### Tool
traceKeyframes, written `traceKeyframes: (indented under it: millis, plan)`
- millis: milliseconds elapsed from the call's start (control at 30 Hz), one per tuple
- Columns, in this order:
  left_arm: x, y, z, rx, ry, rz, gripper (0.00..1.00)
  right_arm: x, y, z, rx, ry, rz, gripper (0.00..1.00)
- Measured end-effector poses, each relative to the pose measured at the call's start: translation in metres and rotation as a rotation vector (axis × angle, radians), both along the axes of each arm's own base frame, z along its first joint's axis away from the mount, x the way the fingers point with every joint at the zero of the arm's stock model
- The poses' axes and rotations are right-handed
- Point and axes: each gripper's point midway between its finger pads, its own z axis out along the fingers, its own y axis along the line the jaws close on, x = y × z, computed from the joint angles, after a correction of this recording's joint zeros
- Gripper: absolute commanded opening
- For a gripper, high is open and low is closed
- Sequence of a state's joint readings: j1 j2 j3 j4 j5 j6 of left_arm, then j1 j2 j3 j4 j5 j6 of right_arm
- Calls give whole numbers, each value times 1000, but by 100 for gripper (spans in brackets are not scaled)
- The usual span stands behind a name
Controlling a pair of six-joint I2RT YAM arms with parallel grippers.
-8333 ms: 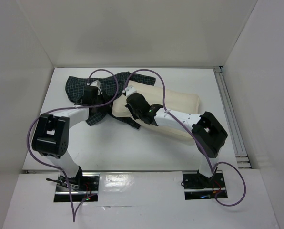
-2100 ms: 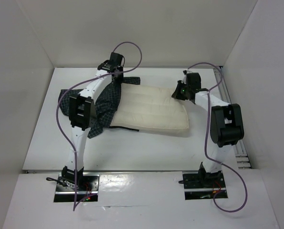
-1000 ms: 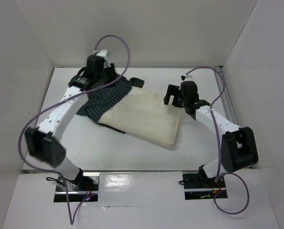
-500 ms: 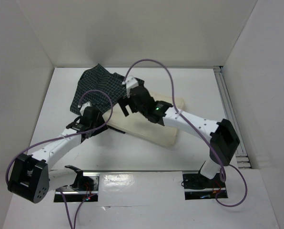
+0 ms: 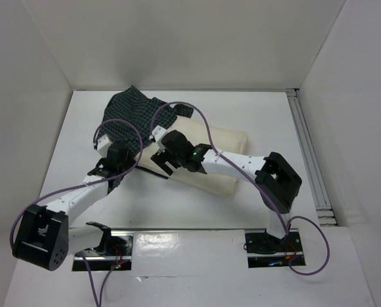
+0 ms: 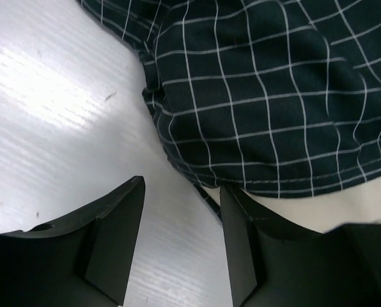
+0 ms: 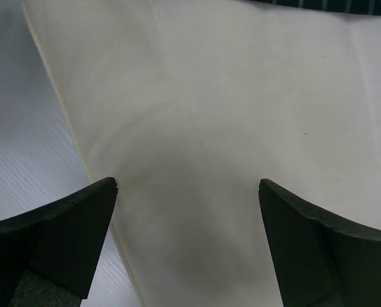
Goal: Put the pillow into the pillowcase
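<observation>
A cream pillow (image 5: 225, 139) lies across the middle of a white desk (image 5: 178, 204), its long side running left to right. Its left end meets a dark checked pillowcase (image 5: 130, 112), which is crumpled at the back left of the desk. In the left wrist view the pillowcase (image 6: 267, 96) has its hem draped over a strip of the pillow (image 6: 305, 208). How far the pillow goes inside cannot be told.

The right gripper (image 5: 163, 157) reaches in from the right and sits over the pillow's left end. In its wrist view the gripper (image 7: 187, 185) has its jaws spread wide, one finger at the left edge of the plain cream pillow (image 7: 197, 128) and the other over its middle. They hold nothing. The pillow's edge and bare desk (image 7: 24, 128) show at the left, and a sliver of pillowcase (image 7: 305, 3) shows at the top.

The left gripper (image 5: 121, 160) is low at the front left edge of the pillowcase. In its wrist view the gripper (image 6: 181, 192) has its jaws partly apart over bare desk (image 6: 62, 96), just short of the hem. Nothing is gripped between them.
</observation>
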State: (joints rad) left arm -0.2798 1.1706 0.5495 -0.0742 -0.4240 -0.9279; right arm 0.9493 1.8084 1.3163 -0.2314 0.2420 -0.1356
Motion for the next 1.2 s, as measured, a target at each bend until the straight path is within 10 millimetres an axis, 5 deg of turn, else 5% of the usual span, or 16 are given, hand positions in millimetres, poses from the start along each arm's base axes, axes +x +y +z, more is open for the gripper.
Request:
traceKeyframes:
  millis: [167,200,300,333,367,400,500,833,900,933,1100,1200]
  plan:
    - [10,6,-13,12,12,15,56,-8,9,-31,-28,67,64,88]
    - [11,7,-18,14,24,17,54,-9,10,-36,-33,75,71,78]
    - [10,8,-27,19,54,19,44,-6,17,-38,-26,77,81,18]
    - [11,8,-28,19,56,21,40,-5,18,-37,-22,75,78,4]
    - [11,8,-28,19,57,21,37,-4,19,-36,-13,73,72,0]
    - [12,8,-27,19,55,22,21,-3,20,-35,-4,72,64,0]
    - [14,9,-24,19,46,27,0,0,19,-33,13,79,44,0]
    - [17,15,-13,53,25,36,0,7,15,-31,79,135,19,0]
    - [18,16,-13,52,25,38,13,8,15,-29,92,145,21,0]
    - [18,16,-13,53,25,36,36,8,15,-28,98,148,22,0]
    - [20,14,-11,56,19,11,68,10,14,-25,114,156,18,0]
    - [20,14,-11,53,17,13,65,11,13,-25,116,156,16,0]
